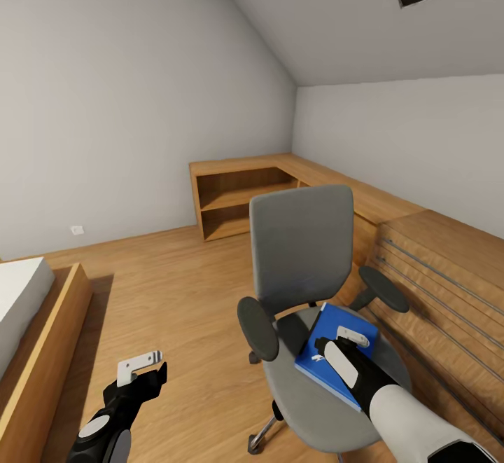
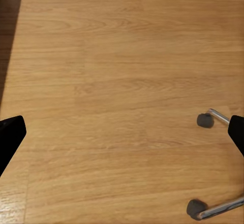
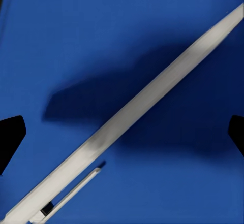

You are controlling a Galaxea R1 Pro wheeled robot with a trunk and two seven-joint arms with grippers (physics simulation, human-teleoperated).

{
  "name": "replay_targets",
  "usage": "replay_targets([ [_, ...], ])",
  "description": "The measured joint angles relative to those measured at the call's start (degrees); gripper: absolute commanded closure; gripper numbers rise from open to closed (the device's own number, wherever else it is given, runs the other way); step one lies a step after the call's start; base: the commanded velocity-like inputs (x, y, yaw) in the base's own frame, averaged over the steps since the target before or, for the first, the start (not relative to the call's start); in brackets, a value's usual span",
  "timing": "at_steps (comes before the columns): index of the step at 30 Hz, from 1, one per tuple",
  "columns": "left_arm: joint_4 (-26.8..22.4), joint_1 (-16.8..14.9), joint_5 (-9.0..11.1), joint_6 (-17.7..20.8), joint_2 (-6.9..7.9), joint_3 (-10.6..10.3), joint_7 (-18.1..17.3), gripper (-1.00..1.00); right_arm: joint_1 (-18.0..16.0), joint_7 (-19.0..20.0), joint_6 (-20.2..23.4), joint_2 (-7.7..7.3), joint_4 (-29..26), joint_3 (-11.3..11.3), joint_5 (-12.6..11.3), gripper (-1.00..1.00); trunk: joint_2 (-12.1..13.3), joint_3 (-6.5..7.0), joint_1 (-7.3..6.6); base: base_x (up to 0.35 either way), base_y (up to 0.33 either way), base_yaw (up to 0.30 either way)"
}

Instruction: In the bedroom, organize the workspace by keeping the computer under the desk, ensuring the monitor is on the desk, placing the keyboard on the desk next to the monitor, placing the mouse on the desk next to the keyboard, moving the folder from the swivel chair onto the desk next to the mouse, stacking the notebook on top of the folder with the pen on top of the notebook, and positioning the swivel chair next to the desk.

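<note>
No text, label, brand, number or sign can be read anywhere in these views. The flat bright blue folder (image 1: 334, 354) on the seat of the grey upholstered swivel chair (image 1: 302, 253) has a plain cover, and in the right wrist view the thin white pen (image 3: 137, 113) lying on it carries no visible print. The small white wall outlet (image 1: 77, 230) low on the far left wall is too small to make out any marking.

- Head cam: high, looks forward and down over swivel chair (image 1: 308, 288) and wood floor (image 1: 175, 288).
- Left wrist cam: faces straight down at floor, some way up; shares chair casters (image 2: 205, 120) with head.
- Right wrist cam: very close over folder (image 3: 101, 41) and pen (image 3: 137, 107), both shared with head.
</note>
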Motion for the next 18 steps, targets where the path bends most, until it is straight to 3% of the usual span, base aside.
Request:
replay_targets([
  [4, 0.0, 0.0, 0.0, 0.0, 0.00, 0.0, 0.0, -1.00, 0.0, 0.0, 0.1, 0.02, 0.0, 0.1, 0.4, -1.00, -1.6, -0.71, 0.87, 0.000, 0.000, 0.000],
  [18, 0.0, 0.0, 0.0, 0.0, 0.00, 0.0, 0.0, -1.00, 0.0, 0.0, 0.0, 0.01, 0.0, 0.1, 0.4, -1.00, -1.6, -0.71, 0.88, 0.000, 0.000, 0.000],
])
